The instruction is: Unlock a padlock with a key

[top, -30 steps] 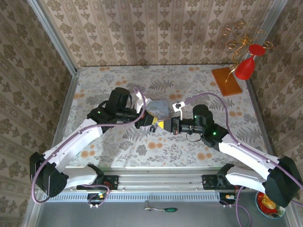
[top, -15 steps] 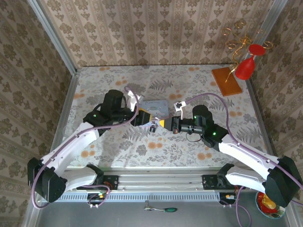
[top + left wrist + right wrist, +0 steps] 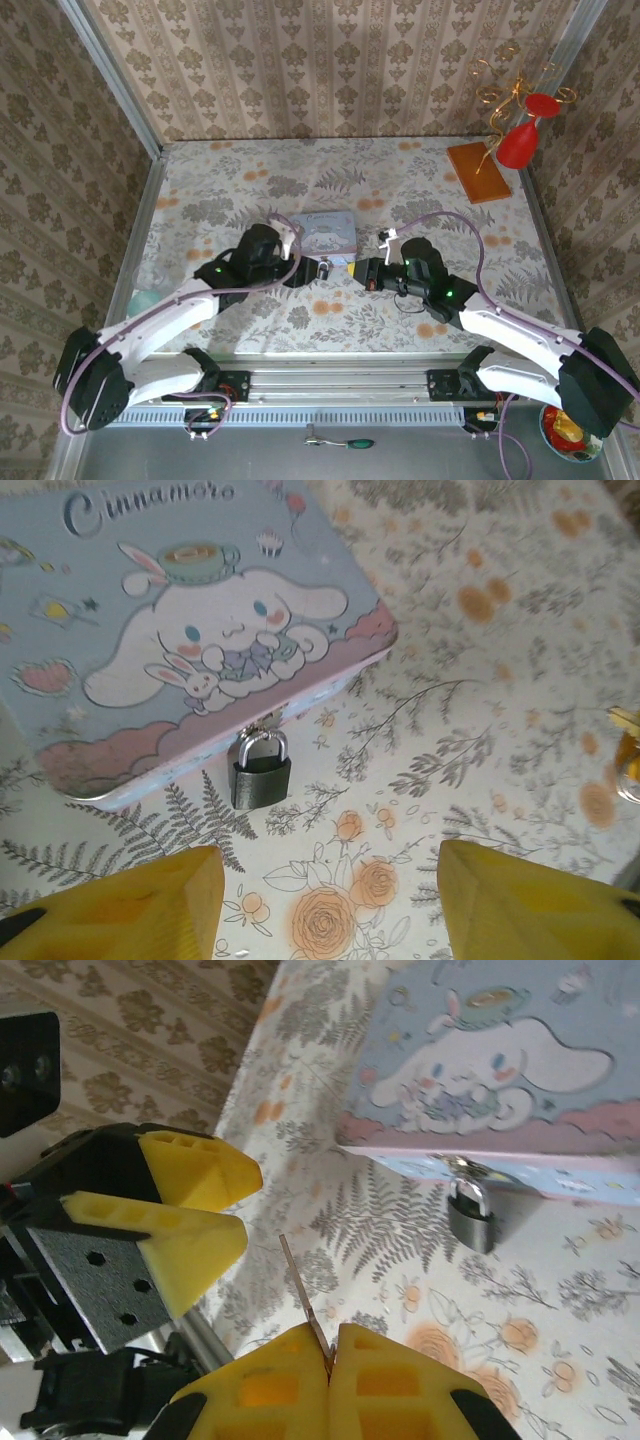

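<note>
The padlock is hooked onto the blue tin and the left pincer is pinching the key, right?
Not quite: the right wrist view shows the key pinched in the right pincer, not the left. The padlock is indeed hooked onto the blue tin.

Matt grey metal padlock [image 3: 261, 778], glossy tin [image 3: 130, 695]

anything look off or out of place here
Nothing looks spilled or damaged. The padlock hangs from the front of the tin, resting on the table. The one stray thing is a green-handled tool lying off the table, on the grey ledge at the near edge.
</note>
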